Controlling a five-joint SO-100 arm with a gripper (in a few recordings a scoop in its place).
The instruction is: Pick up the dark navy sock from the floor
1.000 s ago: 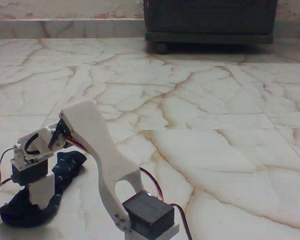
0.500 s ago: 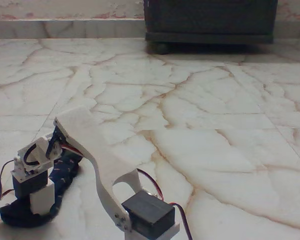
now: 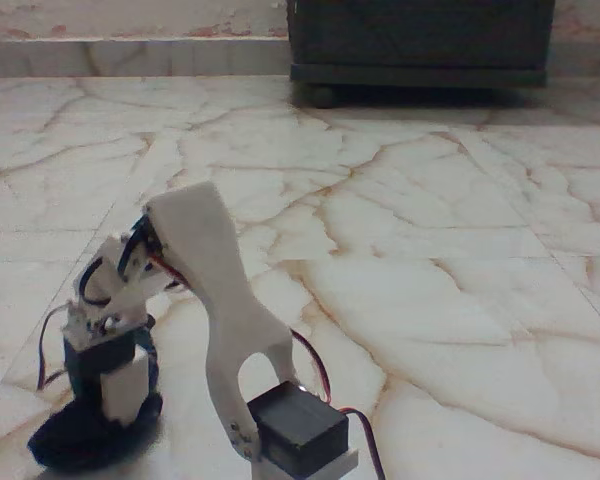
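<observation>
The dark navy sock (image 3: 75,438) lies bunched in a heap on the floor (image 3: 430,250) at the lower left of the fixed view. My gripper (image 3: 122,402) points straight down into the top of the heap. Navy fabric rises along both sides of the white finger (image 3: 125,382), and the gripper looks shut on it. The fingertips are buried in the cloth. The sock's lower part still rests on the tiles. The white arm link (image 3: 215,300) arches from the base servo (image 3: 298,430) over to the wrist.
A dark cabinet on small feet (image 3: 420,45) stands at the back against the wall's pale skirting (image 3: 130,55). Red and black wires (image 3: 325,385) loop beside the base. Bare marble stretches to the right and behind the arm.
The gripper has shifted right and a little toward the base. The sock, stretched out a second ago, is now gathered into a heap under the gripper and has moved right with it.
</observation>
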